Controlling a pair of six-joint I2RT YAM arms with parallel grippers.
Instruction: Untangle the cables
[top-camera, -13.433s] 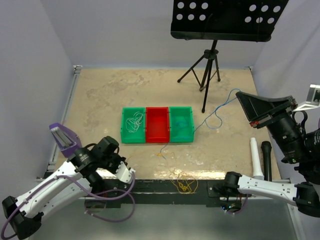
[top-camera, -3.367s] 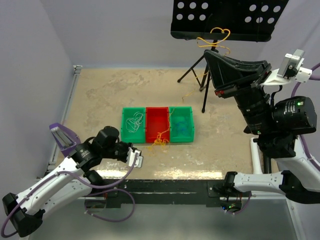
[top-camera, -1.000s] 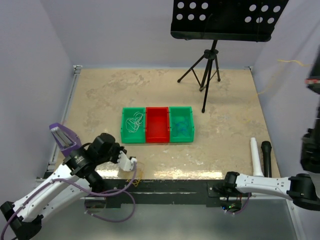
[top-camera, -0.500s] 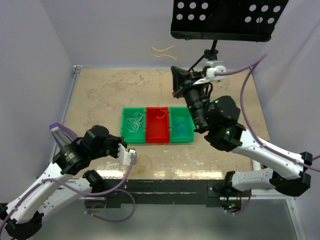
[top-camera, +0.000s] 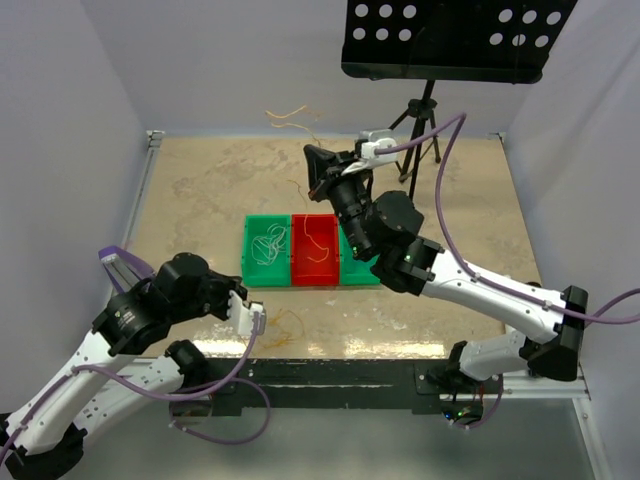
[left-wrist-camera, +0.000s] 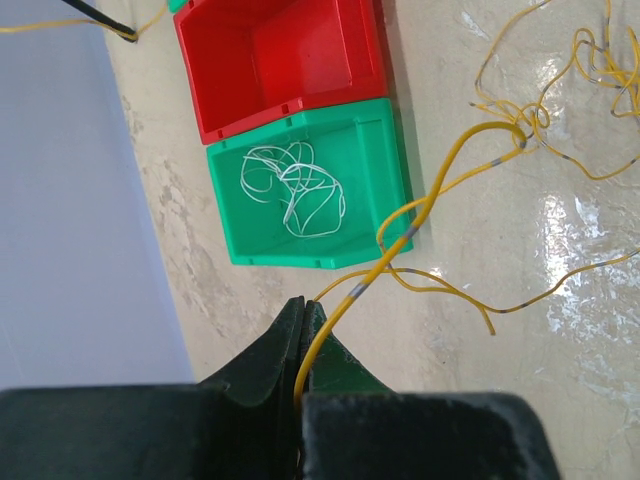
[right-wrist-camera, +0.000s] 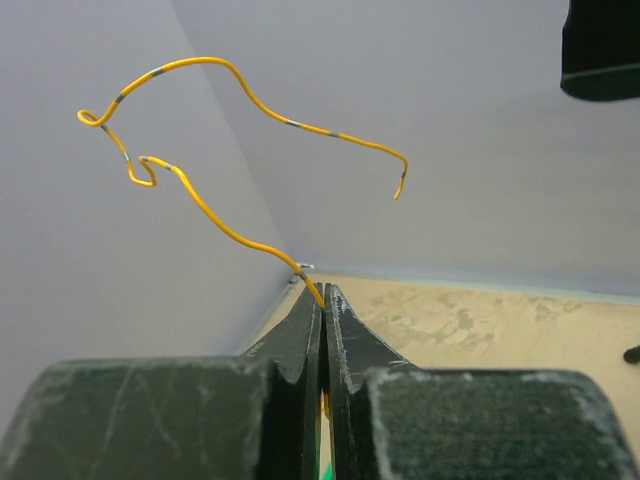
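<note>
**Gripper and cable state, both arms**

The fingers of the left gripper are pressed together on the orange-yellow cable. From the fingertips the cable rises, twists once around itself and runs into a loose tangle lying on the table. This clamp and twist are shown only in the left wrist view. In the top view the same cable is reduced to a faint loop just beside the gripper.

Beyond the twist, the left green bin is seen with the whitish cable coiled inside it. The red bin stands against it, touching side to side.

The fingers of the right gripper are likewise closed, on an orange-yellow strand. The strand climbs from the fingertips, loops, and ends free in the air against the wall. Whether this strand and the cable in the left gripper are one piece cannot be told.

Only the top view shows the right gripper raised above the bins. Yellow strands are seen over the red bin there. The right green bin is largely covered by the right arm, so its contents cannot be made out.
</note>
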